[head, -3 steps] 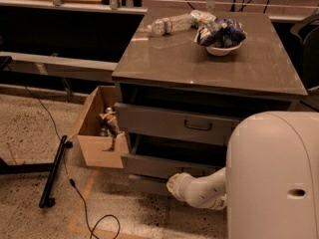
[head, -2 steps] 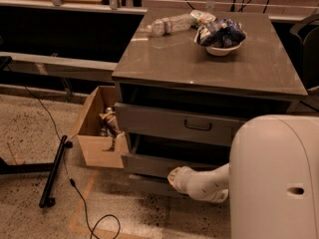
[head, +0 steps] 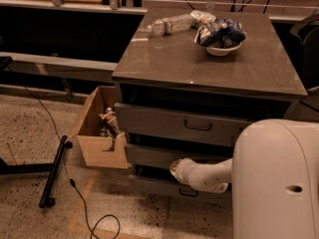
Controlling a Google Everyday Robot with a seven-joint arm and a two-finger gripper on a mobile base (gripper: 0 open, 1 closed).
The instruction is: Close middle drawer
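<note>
Robot body (head: 276, 183): white housing, lower right foreground, in front of the cabinet's right side
Arm (head: 209, 176): white, reaches left from the body across the drawer fronts
Gripper (head: 175, 167): at the arm's left end, against the lower edge of the middle drawer front, near its centre; it is shut; whether it is holding anything thin cannot be told
Floor (head: 30, 133): speckled; a black bar (head: 52, 173) and a thin cable (head: 79, 203) lie left of the cabinet
Lowest drawer (head: 154, 185): grey front, just below the gripper
Middle drawer (head: 149, 156): second of three, low grey front; a dark gap shows above it, and the front stands slightly forward
Top drawer (head: 164, 121): taller grey front with a dark pull (head: 198, 126) at centre
Box (head: 97, 151): open cardboard, on the floor touching the cabinet's left side, small items inside
Cabinet top (head: 189, 63): flat grey surface
Bowl (head: 222, 49): white, at the rear right of the top, filled with packets
Bottle (head: 172, 24): clear plastic, lying on its side, left of the bowl
</note>
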